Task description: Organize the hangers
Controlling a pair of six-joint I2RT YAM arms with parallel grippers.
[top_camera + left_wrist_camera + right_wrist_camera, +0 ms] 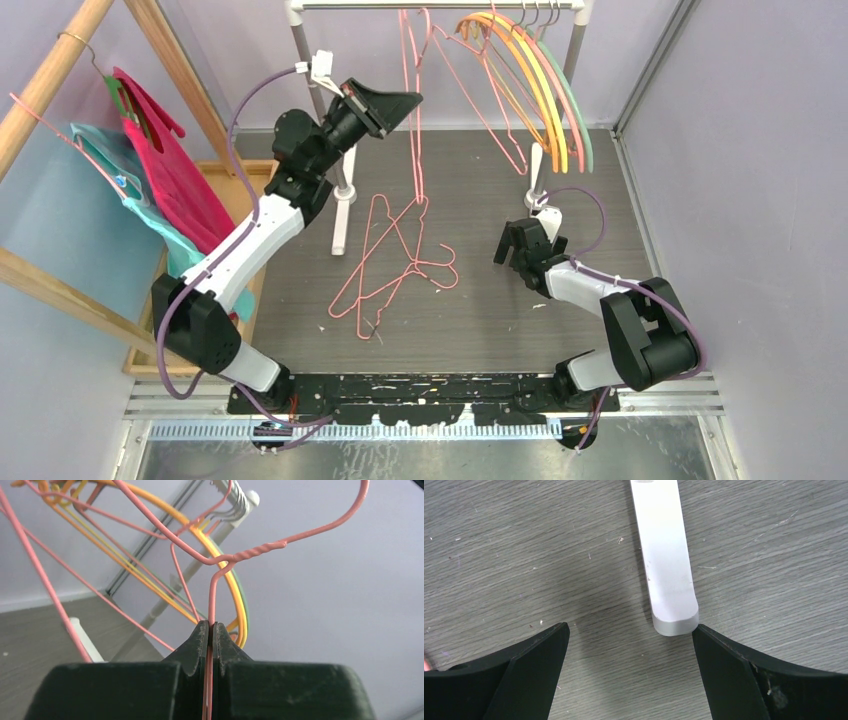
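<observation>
My left gripper (408, 103) is raised near the rail and shut on a pink wire hanger (416, 160); in the left wrist view its wire (212, 600) runs between the closed jaws (210, 628) up to a twisted neck and hook. Orange, yellow, grey-green and pink hangers (535, 85) hang on the white rail (440, 5). A few pink wire hangers (395, 262) lie tangled on the floor. My right gripper (518, 248) is open and empty, low over the floor by the rack foot (668, 555).
A wooden rack (60, 70) at the left holds hangers draped with magenta and teal garments (165, 175). The white rack's left foot (342, 215) stands by the floor hangers. Walls close in at the right and back.
</observation>
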